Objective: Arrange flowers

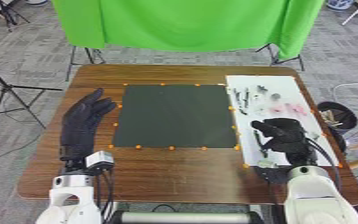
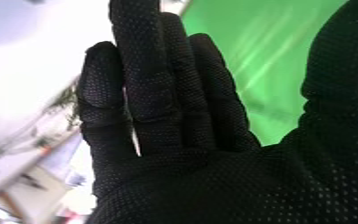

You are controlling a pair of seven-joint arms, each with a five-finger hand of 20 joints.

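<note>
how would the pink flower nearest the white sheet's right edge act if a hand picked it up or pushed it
The pink flower looks small and thin, so it is probably light and floppy, and may crush under a firm pinch. It lies low on the flat white sheet, so a push would more likely slide it than tip it.

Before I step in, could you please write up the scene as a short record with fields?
Surface: brown table
Middle: dark mat, orange markers round its edges
Right side: white sheet with stems and pink flowers lying on it
Right hand: open, over the sheet's near part
Left hand: open, left of the mat
Beside table, right: bin
Behind: green cloth
</note>
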